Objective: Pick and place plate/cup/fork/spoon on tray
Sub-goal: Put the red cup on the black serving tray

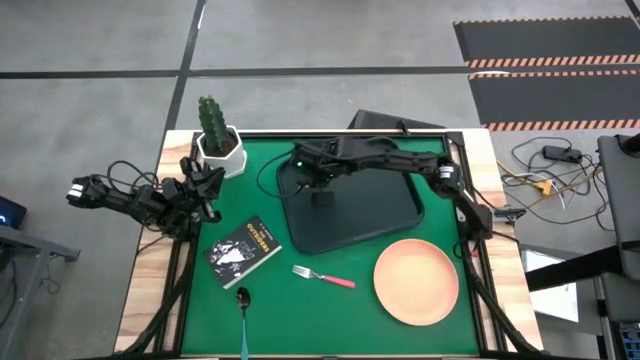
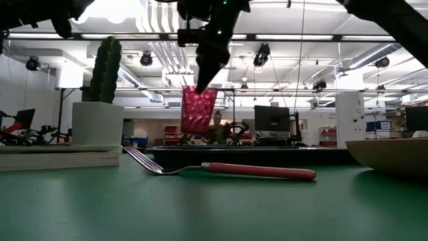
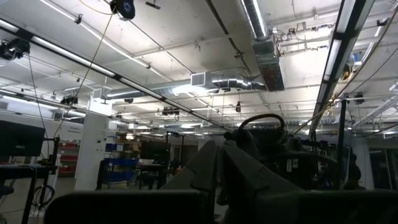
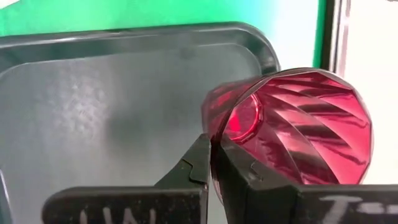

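Note:
My right gripper point(image 1: 312, 180) reaches over the far left corner of the dark tray point(image 1: 390, 225) and is shut on the dark red cup point(image 2: 198, 109), which hangs just above the tray point(image 2: 267, 155). The peach plate point(image 1: 416, 281) lies flat on the green mat, near the tray's right end. The pink-handled fork point(image 1: 323, 276) and the blue-handled spoon point(image 1: 243, 302) lie on the mat in front of the tray. My left gripper point(image 1: 206, 188) waits at the table's left side by the cactus pot, shut and empty. My right gripper pinches the cup's wall at its rim point(image 4: 215, 155), one finger point(image 4: 249, 177) inside the cup and one point(image 4: 193, 165) outside. The fingers come from above, pointing down. The cup hangs below them, nearly upright with its mouth up, clear of the tray.
A white hexagonal pot with a cactus point(image 1: 217, 143) stands at the far left corner. A small black book point(image 1: 243, 251) lies left of the tray, by the spoon. The right arm point(image 1: 400, 160) spans the tray's far edge.

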